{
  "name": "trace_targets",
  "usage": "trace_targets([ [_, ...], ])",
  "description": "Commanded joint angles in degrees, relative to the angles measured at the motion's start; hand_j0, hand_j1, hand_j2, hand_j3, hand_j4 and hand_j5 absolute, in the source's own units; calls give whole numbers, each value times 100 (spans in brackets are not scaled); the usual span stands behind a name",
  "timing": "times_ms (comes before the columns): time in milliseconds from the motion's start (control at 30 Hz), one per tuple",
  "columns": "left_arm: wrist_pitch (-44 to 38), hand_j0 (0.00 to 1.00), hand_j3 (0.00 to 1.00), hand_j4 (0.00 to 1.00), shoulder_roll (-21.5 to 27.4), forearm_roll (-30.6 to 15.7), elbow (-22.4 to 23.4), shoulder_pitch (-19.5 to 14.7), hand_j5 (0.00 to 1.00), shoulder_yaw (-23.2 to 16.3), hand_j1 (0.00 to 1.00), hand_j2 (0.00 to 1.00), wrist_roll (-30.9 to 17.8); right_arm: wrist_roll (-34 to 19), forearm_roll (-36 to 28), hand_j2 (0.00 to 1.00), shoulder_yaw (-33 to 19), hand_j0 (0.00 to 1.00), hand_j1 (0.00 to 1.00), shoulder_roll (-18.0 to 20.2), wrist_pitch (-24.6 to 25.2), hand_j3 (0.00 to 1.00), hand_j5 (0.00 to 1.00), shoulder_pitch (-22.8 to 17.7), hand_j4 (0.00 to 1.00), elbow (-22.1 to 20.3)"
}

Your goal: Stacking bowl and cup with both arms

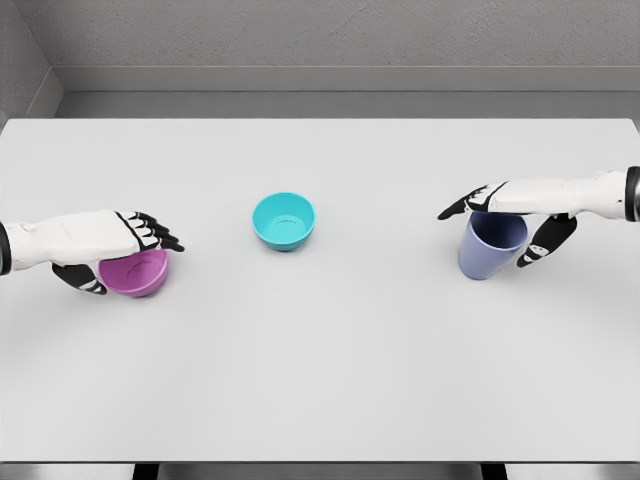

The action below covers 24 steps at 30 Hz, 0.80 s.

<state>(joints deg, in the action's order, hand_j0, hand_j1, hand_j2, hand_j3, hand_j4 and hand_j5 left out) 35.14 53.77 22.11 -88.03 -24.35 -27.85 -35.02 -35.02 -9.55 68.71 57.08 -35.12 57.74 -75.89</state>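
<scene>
A magenta bowl (140, 276) sits on the white table (320, 380) at the left. My left hand (130, 262) hovers over its rim, fingers stretched across the top and thumb down at its near left side, not clamped. A teal bowl (283, 220) stands alone in the middle of the table. At the right stands a lavender-blue cup (490, 248), upright. My right hand (488, 237) straddles it, fingers extended over the far rim and thumb beside its right wall, with the cup still on the table.
The table's far edge faces a grey wall (320, 40) across a strip of grey floor. Bare tabletop lies between the teal bowl and each hand, and across the whole near half.
</scene>
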Motion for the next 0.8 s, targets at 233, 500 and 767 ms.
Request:
trace_targets([
  [233, -14, 100, 100, 100, -33, -31, 154, 0, 100, -1, 100, 100, 2, 2, -38, 100, -7, 100, 100, 4, 14, 100, 100, 0, 100, -5],
  [500, -14, 100, 100, 100, -156, 66, 224, -18, 100, -1, 100, 100, 2, 2, -29, 100, -7, 100, 100, 22, 14, 100, 100, 0, 100, -5],
  [767, -14, 100, 100, 100, -165, 66, 391, -18, 100, -1, 100, 100, 2, 2, -38, 100, -7, 100, 100, 31, 12, 100, 100, 0, 100, -14],
])
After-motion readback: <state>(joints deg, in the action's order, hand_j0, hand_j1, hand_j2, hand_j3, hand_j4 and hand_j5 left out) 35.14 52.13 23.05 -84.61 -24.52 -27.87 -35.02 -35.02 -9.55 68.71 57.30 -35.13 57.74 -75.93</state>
